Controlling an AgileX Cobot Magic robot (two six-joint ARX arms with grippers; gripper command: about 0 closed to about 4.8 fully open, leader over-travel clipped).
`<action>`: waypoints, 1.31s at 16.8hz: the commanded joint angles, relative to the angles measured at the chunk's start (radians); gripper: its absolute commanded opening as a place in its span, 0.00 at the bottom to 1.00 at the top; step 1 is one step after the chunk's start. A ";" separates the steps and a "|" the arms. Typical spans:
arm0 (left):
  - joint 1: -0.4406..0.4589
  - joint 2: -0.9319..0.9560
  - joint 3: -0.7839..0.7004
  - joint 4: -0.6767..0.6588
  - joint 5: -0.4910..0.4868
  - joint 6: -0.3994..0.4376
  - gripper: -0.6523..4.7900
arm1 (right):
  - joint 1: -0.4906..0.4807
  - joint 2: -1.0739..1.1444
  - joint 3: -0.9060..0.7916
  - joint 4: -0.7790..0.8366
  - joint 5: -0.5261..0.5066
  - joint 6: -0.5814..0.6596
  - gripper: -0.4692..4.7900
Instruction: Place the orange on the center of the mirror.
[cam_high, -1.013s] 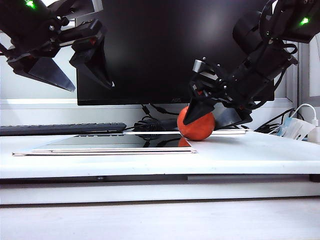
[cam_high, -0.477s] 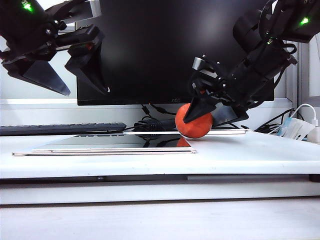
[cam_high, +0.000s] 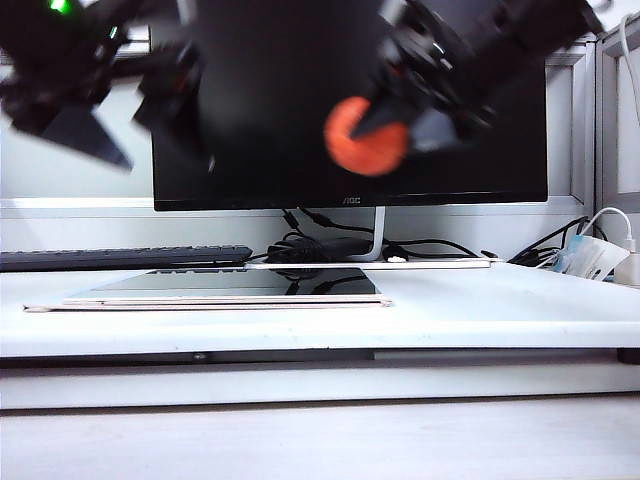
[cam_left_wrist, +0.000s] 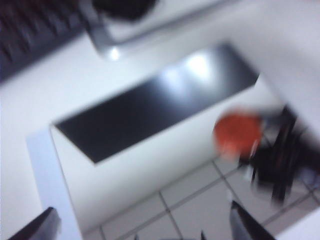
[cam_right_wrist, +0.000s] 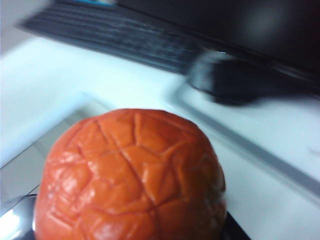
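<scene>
Right fingers (cam_high: 400, 120) pinching bumpy glossy orange (cam_high: 366, 136) aloft; left fingers (cam_high: 130, 110) spread.

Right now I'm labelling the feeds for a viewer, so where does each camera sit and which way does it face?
Exterior view: low at the table's front edge, facing the monitor; shows the left gripper and the right gripper holding the orange above the mirror.
Left wrist view: high, looking down on the mirror; own fingertips show.
Right wrist view: close behind the orange.
All three views share the orange.
</scene>
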 joint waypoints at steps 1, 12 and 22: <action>0.002 -0.003 0.038 0.018 -0.003 0.001 1.00 | 0.079 0.005 0.002 0.016 0.000 -0.003 0.49; 0.002 -0.002 0.039 -0.207 -0.105 0.000 1.00 | 0.209 0.227 0.044 0.113 0.020 0.005 0.49; 0.002 0.001 0.039 -0.183 -0.061 -0.015 1.00 | 0.221 0.256 0.049 0.098 0.074 -0.027 0.49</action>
